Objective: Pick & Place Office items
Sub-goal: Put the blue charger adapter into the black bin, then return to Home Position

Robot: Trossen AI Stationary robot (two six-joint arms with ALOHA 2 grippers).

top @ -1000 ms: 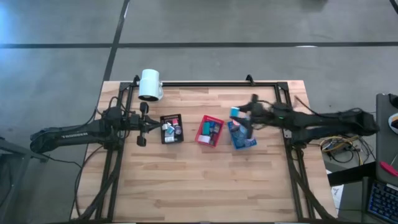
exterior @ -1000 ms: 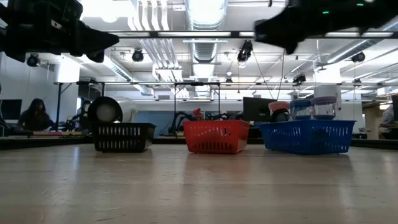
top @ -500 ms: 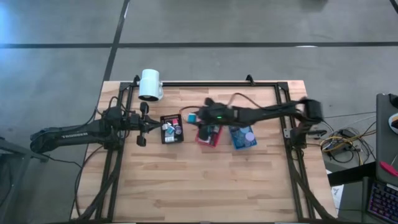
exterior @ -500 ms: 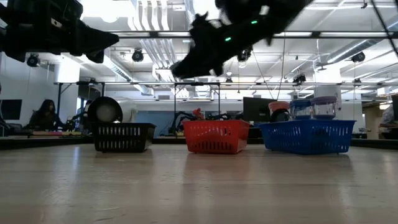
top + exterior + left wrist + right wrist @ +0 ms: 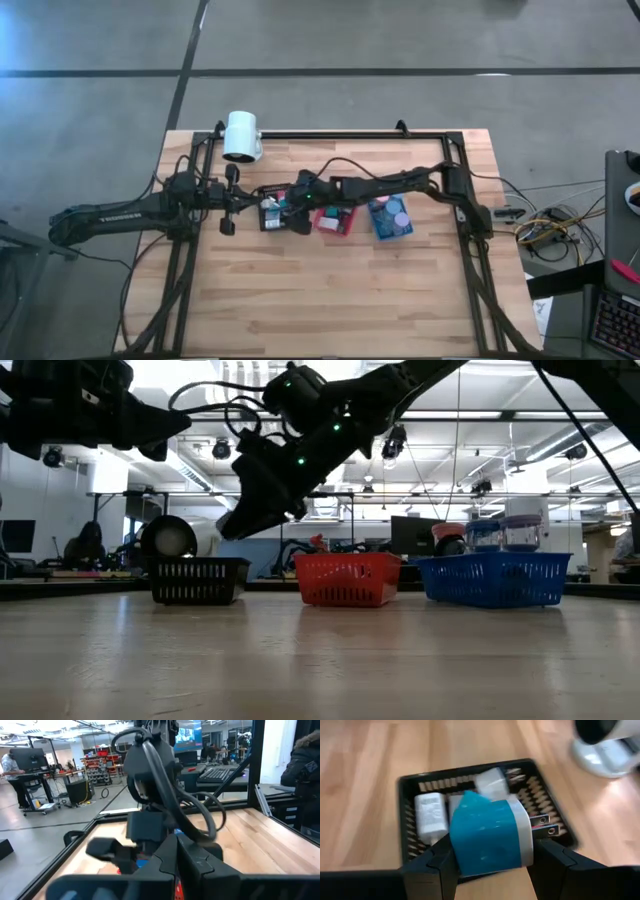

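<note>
Jaws clamp a blue-and-white plug (image 5: 490, 837) in the right gripper (image 5: 492, 851) over the black tray (image 5: 407, 855) — release remains; left gripper (image 5: 226, 200) shut, idle.

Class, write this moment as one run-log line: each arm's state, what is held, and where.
left gripper: shut, idle beside black tray | right gripper: shut on blue-and-white plug adapter, above black tray | step: placing, not released

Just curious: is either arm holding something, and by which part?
The right gripper pinches a teal-wrapped white plug adapter by its flat sides; the left gripper holds nothing.
</note>
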